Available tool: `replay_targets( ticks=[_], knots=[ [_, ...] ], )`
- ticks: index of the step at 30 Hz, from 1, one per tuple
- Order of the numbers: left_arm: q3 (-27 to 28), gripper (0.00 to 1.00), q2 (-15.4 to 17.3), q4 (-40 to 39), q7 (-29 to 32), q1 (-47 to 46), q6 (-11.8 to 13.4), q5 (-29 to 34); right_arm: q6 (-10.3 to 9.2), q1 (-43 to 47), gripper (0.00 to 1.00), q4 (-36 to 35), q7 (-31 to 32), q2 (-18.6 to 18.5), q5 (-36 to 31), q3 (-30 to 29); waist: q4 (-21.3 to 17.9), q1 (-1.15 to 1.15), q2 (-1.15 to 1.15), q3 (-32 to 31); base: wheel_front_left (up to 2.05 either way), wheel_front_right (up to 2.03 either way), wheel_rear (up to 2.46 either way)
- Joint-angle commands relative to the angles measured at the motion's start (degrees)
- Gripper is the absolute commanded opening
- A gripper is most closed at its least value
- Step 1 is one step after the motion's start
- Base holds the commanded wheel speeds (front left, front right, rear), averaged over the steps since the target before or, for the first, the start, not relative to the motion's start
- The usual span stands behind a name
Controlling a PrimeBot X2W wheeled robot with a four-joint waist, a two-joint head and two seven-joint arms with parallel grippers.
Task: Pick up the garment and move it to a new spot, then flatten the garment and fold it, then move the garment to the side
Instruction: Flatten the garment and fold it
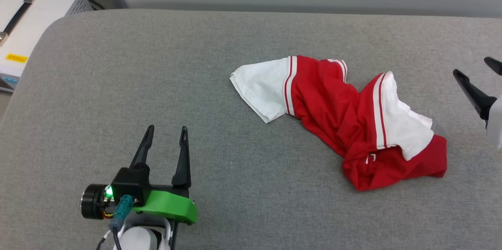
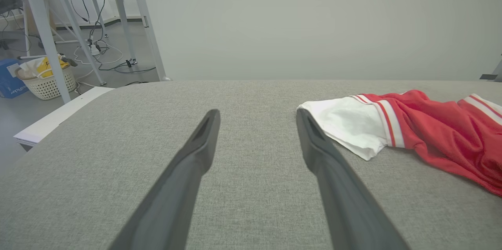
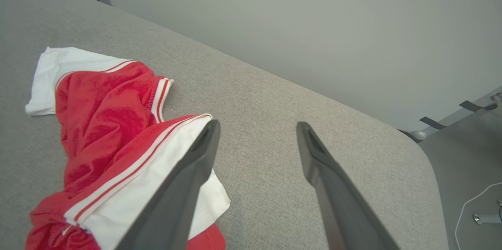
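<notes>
The left end effector [image 1: 167, 128] stands released, its two long, dark, tapering fingers spread apart over bare grey woven cloth, holding nothing. A glossy green plastic bracket and a black cylinder sit at its base. The right end effector [image 1: 470, 66] is likewise released and empty, its slim matte fingers well apart.

The garment [image 1: 333, 113] lies crumpled on the counter [image 1: 157, 66] between the two end effectors, nearer the right one and touching neither. It is a soft red jersey knit bunched into deep, twisting folds. One flat white short sleeve points toward the left end effector, just beyond and to the right of its right fingertip in the left wrist view. A second white sleeve, edged with red-and-white striped trim, lies on the heap just to the left of the right end effector's left finger in the right wrist view.

The counter has a coarse, felt-like weave and rounded corners. Far beyond and left of the left end effector sits a white box [image 1: 31, 11] with a black strap handle.
</notes>
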Motion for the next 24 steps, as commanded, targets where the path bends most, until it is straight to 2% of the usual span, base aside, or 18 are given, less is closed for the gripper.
replay_targets(
  ticks=[1,5,10,17,24],
  knots=[
    [-0.2,1.0,-0.27,-0.48,-0.33,-1.55,0.54,-0.37,-0.05,-1.74,1.0,-0.12,3.62,-1.71,2.7,1.97,1.32,0.0,0.0,2.48,0.0,0.0,0.0],
    [-1.04,1.0,-0.28,-1.23,-0.33,-3.25,1.3,-1.26,-0.05,-4.71,1.0,1.35,15.53,-5.74,9.88,6.33,2.44,0.0,0.0,5.13,0.0,0.0,0.0],
    [-2.13,1.0,-0.28,-1.73,-0.33,-5.05,2.09,-2.26,-0.05,-7.76,1.0,5.0,24.41,-5.92,14.9,9.01,3.88,0.0,0.0,8.24,0.0,0.0,0.0],
    [-3.91,1.0,-0.29,-1.68,-0.33,-6.86,3.1,-3.39,-0.05,-8.56,1.0,10.27,26.31,-4.1,16.96,11.65,6.23,0.0,0.0,11.33,0.0,0.0,0.0],
    [-4.17,1.0,-0.29,-1.24,-0.33,-7.33,3.71,-3.6,-0.05,-6.79,1.0,15.02,25.44,-3.41,16.11,18.03,6.88,0.0,0.0,11.71,0.0,0.0,0.0]
  ],
)
